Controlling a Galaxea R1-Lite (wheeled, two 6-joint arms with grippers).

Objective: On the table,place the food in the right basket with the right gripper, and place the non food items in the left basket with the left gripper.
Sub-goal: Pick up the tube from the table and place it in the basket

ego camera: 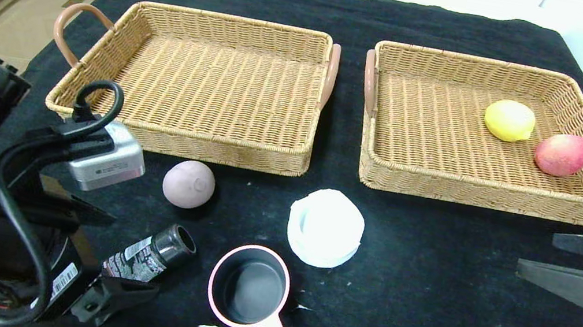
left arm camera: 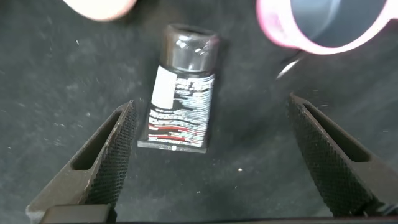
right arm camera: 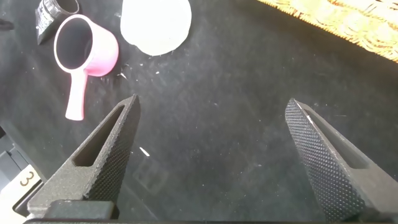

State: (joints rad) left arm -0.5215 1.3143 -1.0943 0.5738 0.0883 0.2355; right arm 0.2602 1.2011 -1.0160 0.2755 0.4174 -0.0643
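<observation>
On the black-draped surface (ego camera: 422,301), the left hand (left arm camera: 211,155) was spread wide over the black tube (left arm camera: 180,93), the right hand (right arm camera: 211,155) wide over bare cloth, while lemon (ego camera: 509,120) and peach (ego camera: 562,154) were seen in the right basket (ego camera: 489,189).

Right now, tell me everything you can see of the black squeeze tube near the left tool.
The black squeeze tube with a grey cap lies flat on the black cloth table, cap end towards the pale mauve ball. It looks like glossy plastic with a white and red printed label and a crimped flat tail. The open left tool hovers over it without touching. The pink pan lies beside it, apart.
</observation>
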